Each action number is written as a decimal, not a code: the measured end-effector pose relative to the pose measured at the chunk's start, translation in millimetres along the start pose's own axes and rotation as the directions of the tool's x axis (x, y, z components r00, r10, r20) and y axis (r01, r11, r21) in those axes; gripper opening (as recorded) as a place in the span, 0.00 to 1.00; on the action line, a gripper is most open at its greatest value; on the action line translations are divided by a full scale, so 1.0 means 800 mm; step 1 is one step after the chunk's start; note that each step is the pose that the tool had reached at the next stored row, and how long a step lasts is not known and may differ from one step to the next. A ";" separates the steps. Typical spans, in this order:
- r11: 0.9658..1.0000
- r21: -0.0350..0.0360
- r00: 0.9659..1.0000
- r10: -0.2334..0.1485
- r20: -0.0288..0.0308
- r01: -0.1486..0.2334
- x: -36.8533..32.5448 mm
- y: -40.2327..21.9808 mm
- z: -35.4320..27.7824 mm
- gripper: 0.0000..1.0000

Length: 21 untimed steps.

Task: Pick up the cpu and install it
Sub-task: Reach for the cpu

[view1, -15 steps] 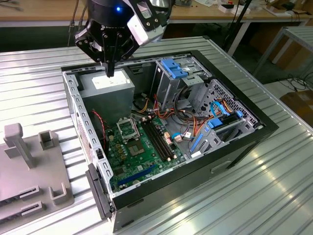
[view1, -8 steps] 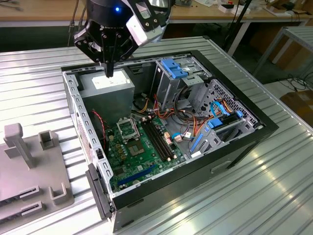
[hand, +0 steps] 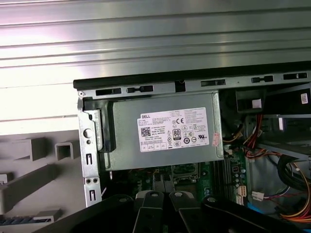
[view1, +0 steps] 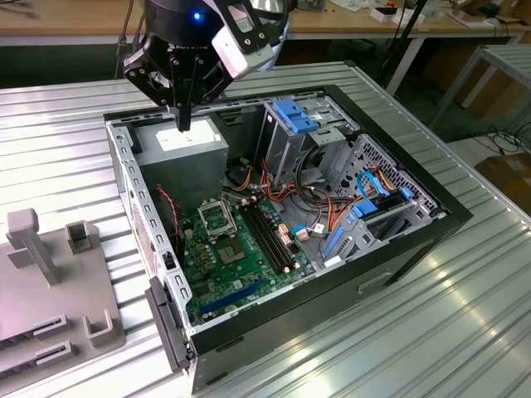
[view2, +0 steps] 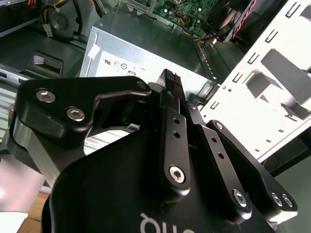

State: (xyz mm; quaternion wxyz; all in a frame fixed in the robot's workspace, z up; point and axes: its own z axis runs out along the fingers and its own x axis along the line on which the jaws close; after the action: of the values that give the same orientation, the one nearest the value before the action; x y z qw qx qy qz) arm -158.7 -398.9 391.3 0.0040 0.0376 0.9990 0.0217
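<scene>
Where the cpu is sitting I cannot tell. The socket (view1: 217,220) is showing a dark centre inside its metal frame, so I am judging that the chip is not seated there. A thin chip gripped edge-on between the jaws would be hard to make out from these angles.

The socket is lying on the green motherboard (view1: 241,265), just beside the long black memory slots (view1: 270,240). It is facing upward because the computer case (view1: 274,332) is resting on its side on the ribbed metal bench (view1: 415,348) with its side panel off. That is leaving the board open to a reach from above.

The jaws are pointing straight down and hanging above the grey power-supply box (view1: 187,153), which sits next to the socket at the case's far corner in the exterior view. They are drawn together, with the fingertips (view1: 183,123) narrowing to a single dark point and touching nothing below. In the second wrist view the two finger links are meeting at the tip with no gap showing.

A grey slotted fixture (view1: 50,290) is standing on the bench at the exterior view's left, well apart from the jaws.
</scene>
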 end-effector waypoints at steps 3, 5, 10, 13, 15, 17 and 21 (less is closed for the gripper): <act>1.000 0.000 1.000 0.000 -0.002 0.000 0.0007 -0.0001 0.0003 0.11; 1.000 0.000 1.000 0.000 -0.003 0.000 0.0011 -0.0001 0.0004 0.11; 1.000 0.000 1.000 0.000 -0.006 0.000 0.0020 -0.0002 0.0008 0.11; 1.000 0.001 1.000 0.000 -0.008 0.000 0.0027 -0.0003 0.0010 0.11; 1.000 0.001 1.000 0.000 -0.009 0.000 0.0031 -0.0003 0.0012 0.11; 1.000 0.001 1.000 0.000 -0.010 0.000 0.0036 -0.0003 0.0013 0.11; 1.000 0.001 1.000 0.001 -0.012 -0.001 0.0047 -0.0004 0.0016 0.11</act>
State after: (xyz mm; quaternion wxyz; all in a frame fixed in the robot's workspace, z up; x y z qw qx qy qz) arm -162.5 -398.9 390.0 -0.0021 0.0377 0.9991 0.0215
